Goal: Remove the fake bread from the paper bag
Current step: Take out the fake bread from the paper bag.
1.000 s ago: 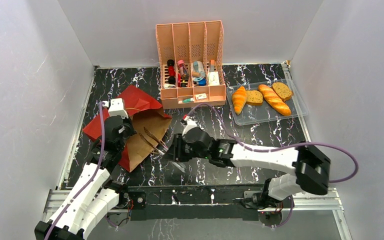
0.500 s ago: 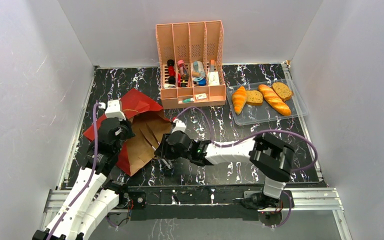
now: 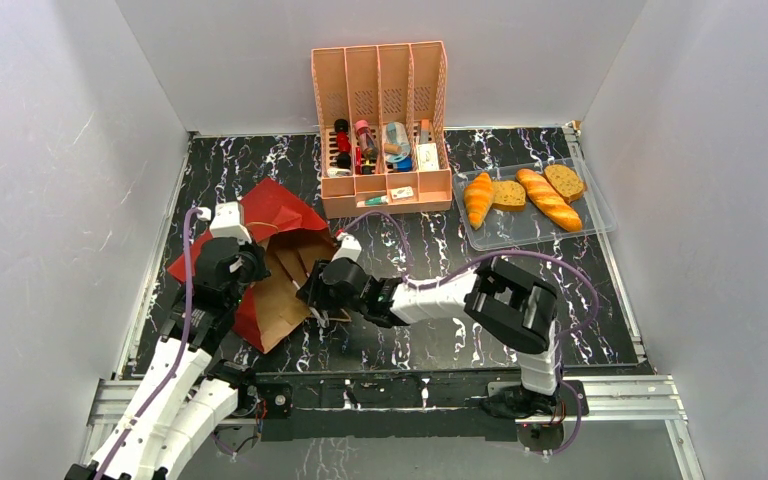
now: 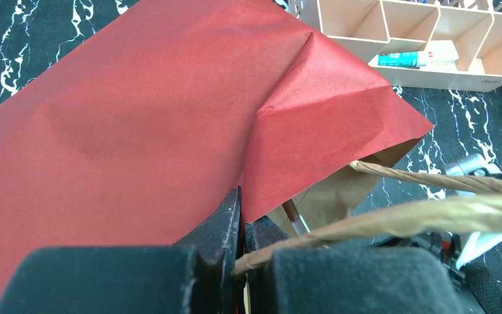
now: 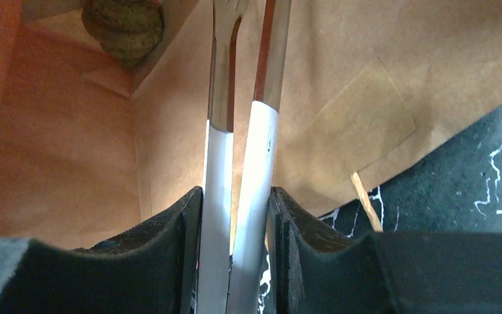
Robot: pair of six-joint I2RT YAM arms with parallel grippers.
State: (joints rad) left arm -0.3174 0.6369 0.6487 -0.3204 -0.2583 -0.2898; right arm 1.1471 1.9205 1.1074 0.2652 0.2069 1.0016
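The paper bag (image 3: 282,212) lies on its side at the left, red part up and brown mouth toward the middle. My left gripper (image 3: 248,264) is shut on the bag's upper edge (image 4: 243,219), next to a twisted paper handle (image 4: 431,212). My right gripper (image 3: 312,292) holds a pair of white-handled metal tongs (image 5: 258,150), whose arms reach into the bag's mouth. Deep inside the bag lies a brownish piece of fake bread (image 5: 123,26), just left of the tong tips. A croissant (image 3: 478,198), a baguette (image 3: 549,199) and two brown slices (image 3: 508,194) lie in the clear tray (image 3: 600,216).
A pink slotted organizer (image 3: 380,90) with small bottles and boxes stands at the back middle, close behind the bag. White walls close in the black marbled table (image 3: 430,330) on three sides. The right arm stretches leftward across the front of the table.
My right arm has swung left and pushed the tongs from outside the bag into its mouth. The tong arms have spread a little. The left gripper keeps its hold.
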